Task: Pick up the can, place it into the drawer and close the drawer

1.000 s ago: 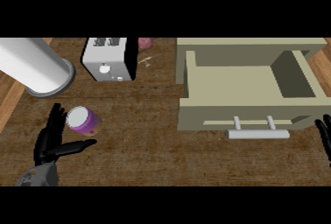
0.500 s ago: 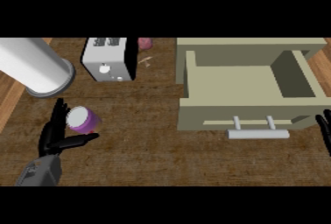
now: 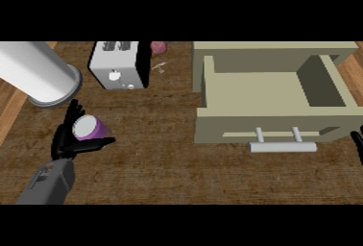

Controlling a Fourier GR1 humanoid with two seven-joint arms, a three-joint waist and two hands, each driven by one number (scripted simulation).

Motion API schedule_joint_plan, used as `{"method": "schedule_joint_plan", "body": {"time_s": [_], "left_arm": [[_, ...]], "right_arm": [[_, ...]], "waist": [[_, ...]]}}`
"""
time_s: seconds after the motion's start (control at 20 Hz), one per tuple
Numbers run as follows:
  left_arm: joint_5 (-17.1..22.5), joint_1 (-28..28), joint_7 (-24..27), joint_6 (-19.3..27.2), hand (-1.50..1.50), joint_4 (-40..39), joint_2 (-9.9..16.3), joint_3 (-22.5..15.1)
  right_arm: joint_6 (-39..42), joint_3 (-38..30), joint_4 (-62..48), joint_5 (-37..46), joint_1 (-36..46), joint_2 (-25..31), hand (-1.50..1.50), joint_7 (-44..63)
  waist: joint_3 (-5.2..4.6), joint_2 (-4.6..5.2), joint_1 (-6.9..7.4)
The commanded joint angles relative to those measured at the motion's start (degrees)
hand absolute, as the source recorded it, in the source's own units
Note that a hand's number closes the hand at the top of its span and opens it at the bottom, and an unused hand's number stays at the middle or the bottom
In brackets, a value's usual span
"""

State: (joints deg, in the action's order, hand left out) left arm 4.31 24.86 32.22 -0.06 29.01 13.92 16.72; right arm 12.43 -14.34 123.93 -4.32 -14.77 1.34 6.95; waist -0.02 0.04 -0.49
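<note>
The purple can (image 3: 89, 128) with a white top stands on the dark counter at the left. My left hand (image 3: 65, 142) is against it: straight fingers (image 3: 71, 114) run up its left side and the thumb (image 3: 95, 143) lies across below it, not curled round it. The beige drawer (image 3: 234, 126) stands pulled open at the right, its inside bare, with a grey bar handle (image 3: 282, 146) on its front. Of my right hand (image 3: 358, 144), only dark fingertips show at the right edge, just past the handle, holding nothing.
A white toaster (image 3: 119, 65) stands behind the can. A large white cylinder (image 3: 35, 72) stands at the far left beside it. A small pink thing (image 3: 158, 47) sits at the back. A lighter wooden strip (image 3: 10, 113) borders the counter on the left.
My left hand has crept forward along the can, and the thumb now reaches under it. The can and the drawer have stayed put; the right hand has shifted a little.
</note>
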Motion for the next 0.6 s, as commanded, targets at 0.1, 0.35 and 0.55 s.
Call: {"method": "schedule_joint_plan", "body": {"time_s": [0.1, 0.35, 0.55], "left_arm": [[-0.2, 1.5, 2.9, -2.0, -1.5, -3.8, 1.1, -0.5], [1.2, 1.7, 0.7, -1.2, 1.5, -0.1, -1.1, -1.2], [1.9, 2.6, 3.4, -1.9, 1.5, -1.2, -3.0, -1.1]], "right_arm": [[-1.5, -0.8, -1.5, -1.2, 6.2, 1.2, -1.5, 3.7], [1.2, -1.5, -1.5, -0.4, -0.9, -0.6, -1.5, -2.4], [3.6, -1.8, 0.7, -3.3, -6.2, -0.8, -1.5, -4.6]], "waist": [[-0.02, 0.09, 0.09], [0.02, -0.04, 0.12], [0.02, -0.07, -0.06]]}}
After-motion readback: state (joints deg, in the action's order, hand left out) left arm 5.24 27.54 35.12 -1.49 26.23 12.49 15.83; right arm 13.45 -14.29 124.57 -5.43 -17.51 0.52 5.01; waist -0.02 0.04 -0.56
